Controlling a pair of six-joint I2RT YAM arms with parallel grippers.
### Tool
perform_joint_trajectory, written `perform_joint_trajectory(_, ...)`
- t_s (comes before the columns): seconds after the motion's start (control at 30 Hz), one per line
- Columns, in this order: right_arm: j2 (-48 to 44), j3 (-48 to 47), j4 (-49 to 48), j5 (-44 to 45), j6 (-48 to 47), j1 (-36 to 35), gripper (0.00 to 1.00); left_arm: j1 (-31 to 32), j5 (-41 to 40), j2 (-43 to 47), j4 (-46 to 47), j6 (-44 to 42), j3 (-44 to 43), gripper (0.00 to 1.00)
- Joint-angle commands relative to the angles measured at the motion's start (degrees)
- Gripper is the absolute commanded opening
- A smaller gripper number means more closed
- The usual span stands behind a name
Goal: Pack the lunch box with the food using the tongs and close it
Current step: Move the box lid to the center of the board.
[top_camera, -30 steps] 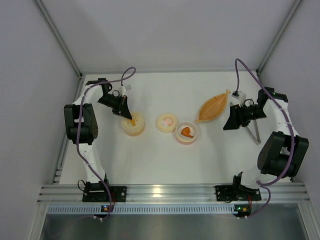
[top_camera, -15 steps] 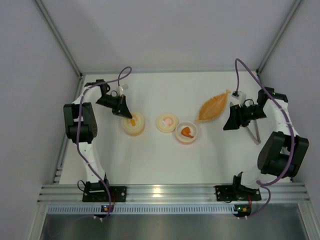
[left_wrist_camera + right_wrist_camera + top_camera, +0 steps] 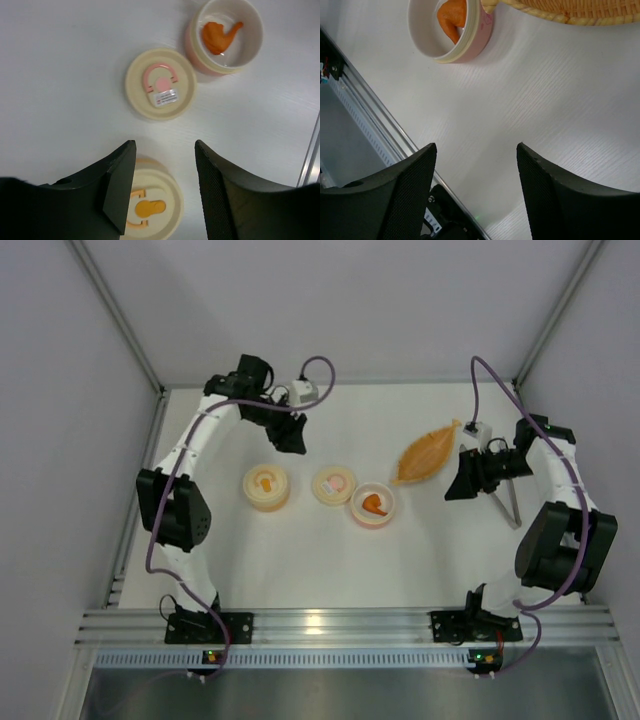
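**A:** Where does the lunch box stand?

**B:** Nearest you, the pink tub (image 3: 245, 50) sits uncovered with the orange wedge piece (image 3: 216, 37) inside. Its pink-marked lid (image 3: 334, 485) lies flat just beside it. On the lid's other side is the yellow tub (image 3: 267, 503), capped by the orange-marked lid (image 3: 150, 210).

**A:** And the tongs?

**B:** The tongs (image 3: 510, 510) lie on the table (image 3: 320, 560) under your right arm. Your right gripper (image 3: 476, 150) hangs released, grasping nothing. Beyond it rests the leaf-shaped dish (image 3: 428, 452). Farthest off, your left gripper (image 3: 165, 145) hovers, fingers spread and empty.
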State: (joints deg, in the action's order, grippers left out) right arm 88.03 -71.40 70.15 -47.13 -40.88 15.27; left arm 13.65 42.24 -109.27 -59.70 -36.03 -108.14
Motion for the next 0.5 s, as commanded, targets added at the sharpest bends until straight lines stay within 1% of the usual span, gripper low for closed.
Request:
perform_joint_trajectory(0.0, 1.1, -3.2, 0.8, -3.7, -1.0, 0.5, 0.66, 5.5, 0.3, -3.6, -9.0, -20.1, -0.9, 0.56)
perform_joint_trajectory(0.03, 1.4, -3.4, 1.0, -4.0, -0.9, 0.5, 0.68, 6.3, 2.6, -4.9, -9.6, -22.9, -2.1, 0.57)
perform_joint_trajectory(0.07, 1.7, -3.6, 1.1, -4.2, -0.9, 0.5, 0.72, 6.9, 3.2, -5.9, -9.2, -24.7, -2.9, 0.58)
perform_joint_trajectory(0.13, 2.5, -4.5, 2.0, -4.1, -0.9, 0.5, 0.77, 9.1, 4.2, -10.2, -8.8, -27.2, -5.4, 0.62)
perform_joint_trajectory(0.2, 2.4, -4.8, 2.1, -3.5, -1.0, 0.6, 0.83, 11.3, 3.8, -13.6, -11.1, -32.0, -11.1, 0.63)
perform_joint_trajectory(0.23, 2.2, -4.6, 1.9, -3.3, -1.0, 0.6, 0.84, 12.0, 3.2, -17.1, -13.7, -33.4, -13.0, 0.64)
perform_joint_trajectory(0.27, 1.9, -4.5, 1.8, -3.1, -0.8, 0.6, 0.86, 12.6, 2.0, -18.9, -15.2, -36.9, -16.5, 0.64)
perform_joint_trajectory(0.3, 2.0, -4.3, 1.7, -2.9, -0.8, 0.6, 0.86, 13.7, 1.6, -20.3, -16.5, -39.0, -18.1, 0.64)
perform_joint_trajectory(0.37, 2.2, -4.3, 1.9, -2.9, -0.9, 0.6, 0.87, 14.6, 2.0, -23.9, -19.7, -44.1, -20.0, 0.63)
perform_joint_trajectory(0.47, 2.2, -4.3, 2.4, -2.4, -1.2, 0.8, 0.88, 15.1, 2.1, -26.4, -20.0, -47.0, -20.5, 0.62)
